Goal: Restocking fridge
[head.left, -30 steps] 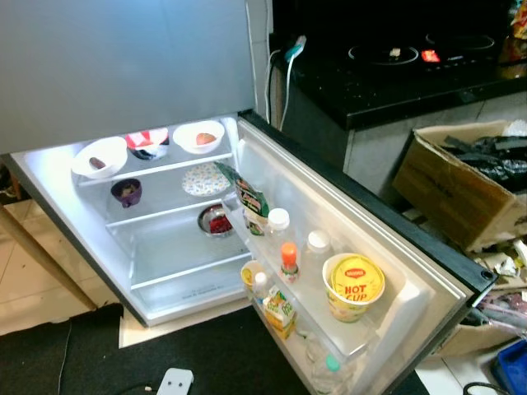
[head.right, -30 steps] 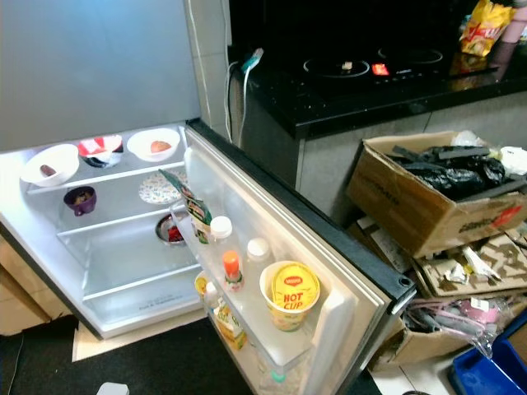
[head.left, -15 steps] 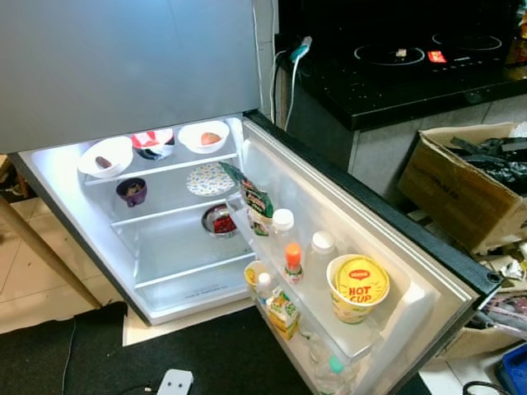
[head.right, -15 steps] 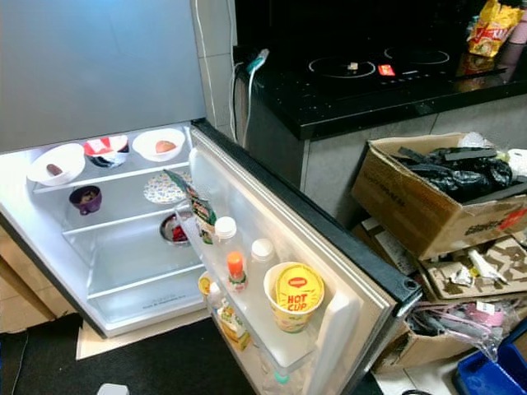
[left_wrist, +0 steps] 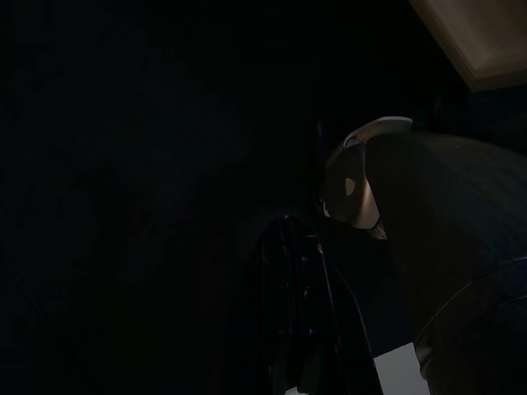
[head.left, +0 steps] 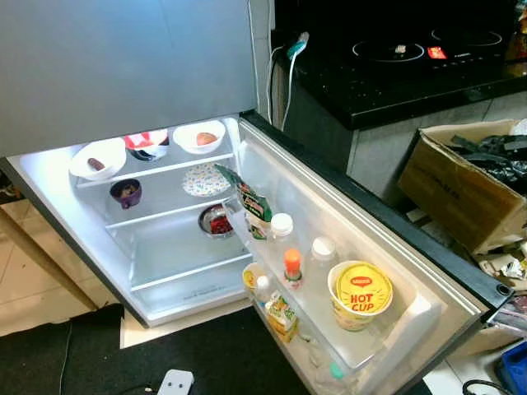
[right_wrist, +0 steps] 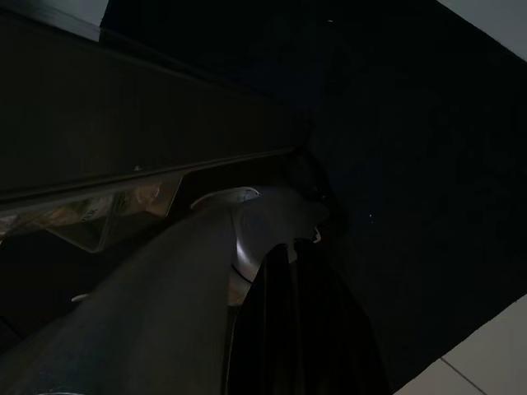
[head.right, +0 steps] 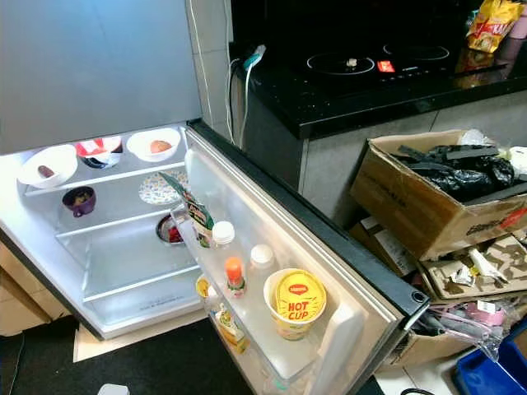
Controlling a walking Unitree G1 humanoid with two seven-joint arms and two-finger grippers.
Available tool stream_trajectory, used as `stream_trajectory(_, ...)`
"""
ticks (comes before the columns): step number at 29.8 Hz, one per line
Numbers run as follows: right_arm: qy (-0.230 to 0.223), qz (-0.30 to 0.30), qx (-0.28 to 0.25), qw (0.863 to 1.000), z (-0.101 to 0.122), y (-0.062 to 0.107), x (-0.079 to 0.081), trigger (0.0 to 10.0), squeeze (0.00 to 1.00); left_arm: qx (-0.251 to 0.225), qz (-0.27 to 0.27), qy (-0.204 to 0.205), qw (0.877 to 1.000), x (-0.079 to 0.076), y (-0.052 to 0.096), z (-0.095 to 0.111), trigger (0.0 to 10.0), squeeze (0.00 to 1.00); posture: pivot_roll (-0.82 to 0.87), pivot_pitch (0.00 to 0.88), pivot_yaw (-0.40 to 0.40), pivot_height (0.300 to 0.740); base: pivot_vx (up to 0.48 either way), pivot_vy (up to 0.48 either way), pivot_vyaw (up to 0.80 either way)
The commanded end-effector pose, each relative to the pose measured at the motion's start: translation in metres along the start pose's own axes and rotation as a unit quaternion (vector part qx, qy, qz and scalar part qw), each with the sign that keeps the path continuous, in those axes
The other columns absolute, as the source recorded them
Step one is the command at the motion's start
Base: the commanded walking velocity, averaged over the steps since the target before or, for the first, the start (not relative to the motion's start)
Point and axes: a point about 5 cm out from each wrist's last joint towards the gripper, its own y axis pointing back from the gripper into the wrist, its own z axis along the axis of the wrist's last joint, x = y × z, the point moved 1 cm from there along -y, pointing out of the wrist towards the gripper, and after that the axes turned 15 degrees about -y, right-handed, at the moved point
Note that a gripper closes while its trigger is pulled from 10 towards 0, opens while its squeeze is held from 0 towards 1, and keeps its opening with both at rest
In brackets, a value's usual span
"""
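Note:
The fridge's lower compartment [head.left: 189, 271] stands open and lit, its door [head.left: 395, 247] swung out to the right. On its shelves are two white bowls [head.left: 97, 158] [head.left: 200, 137], a red-and-white bowl [head.left: 146, 144], a purple cup [head.left: 126, 192], a patterned plate [head.left: 204, 178] and a steel bowl [head.left: 216, 220] with red food. The door rack holds a green packet [head.left: 251, 202], two white-capped bottles [head.left: 282, 232] [head.left: 323, 250], an orange-capped bottle [head.left: 292, 267], a yellow Hot Cup tub [head.left: 360, 293] and a juice carton [head.left: 282, 314]. My left gripper [left_wrist: 305, 329] and right gripper [right_wrist: 296, 329] hang idle in the dark.
A black counter with an induction hob [head.left: 412, 58] stands behind the door, with a cable [head.left: 290, 62] hanging at its left end. A cardboard box [head.left: 465, 185] of dark items and a blue bin [head.right: 486, 370] crowd the floor at right. A dark mat [head.left: 123, 362] bearing a small white device [head.left: 174, 381] lies before the fridge.
The whole picture has shifted slightly, so the camera moved. The fridge door has swung slightly further open.

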Motion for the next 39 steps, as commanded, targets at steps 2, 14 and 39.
stream_trajectory(2,-0.005,-0.002,0.001,1.0,-0.0021,0.0001,-0.0007,10.0,0.0,0.03,-0.023,0.0,0.999,-0.0122,0.0013,-0.0164,10.0,0.0,-0.07,0.051,-0.004,0.74,-0.24,0.0,0.0)
stream_trajectory(14,-0.006,-0.002,0.001,1.0,-0.0021,0.0,-0.0005,10.0,0.0,0.026,-0.016,0.01,0.999,-0.0113,0.0014,-0.0159,10.0,0.0,-0.07,0.052,-0.004,0.74,-0.199,0.0,0.0)
stream_trajectory(39,-0.008,-0.003,0.002,1.0,-0.0029,0.0002,-0.0012,10.0,0.0,0.027,-0.013,0.008,1.0,-0.0098,0.0013,-0.0151,10.0,0.0,-0.07,0.053,-0.004,0.74,-0.172,0.0,0.0)
